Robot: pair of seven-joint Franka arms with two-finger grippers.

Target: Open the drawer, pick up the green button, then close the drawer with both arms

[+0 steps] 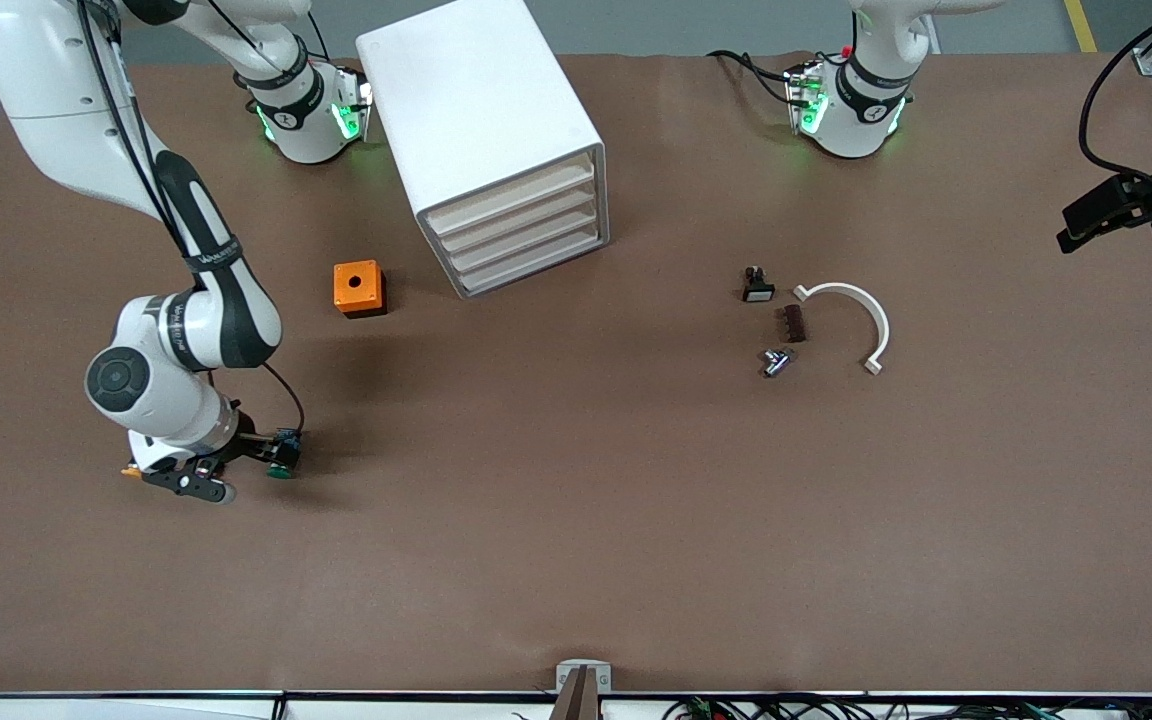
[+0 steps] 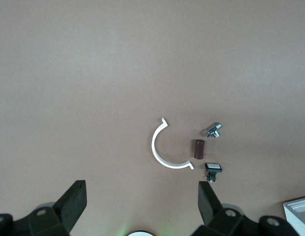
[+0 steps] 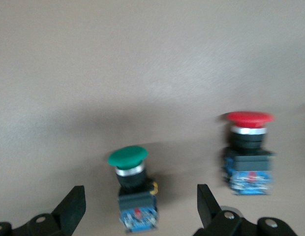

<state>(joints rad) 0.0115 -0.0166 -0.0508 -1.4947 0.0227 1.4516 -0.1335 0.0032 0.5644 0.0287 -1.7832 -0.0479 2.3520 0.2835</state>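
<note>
You've got a plain brown tabletop (image 1: 576,520). The button (image 3: 134,191) shows a green cap, silver collar, black and blue body; its neighbour (image 3: 248,157) wears a red cap over the same black and blue. The box (image 1: 359,288) is orange with a dark hole. White cabinet (image 1: 481,120), cream drawer (image 1: 526,262) fronts. Curved clip (image 1: 861,315) white. Both arms white with black bands, green lights at the bases.

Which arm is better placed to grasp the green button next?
Right. Its open tool straddles the green button; the left tool, open, is at the left arm's end, far from it.
</note>
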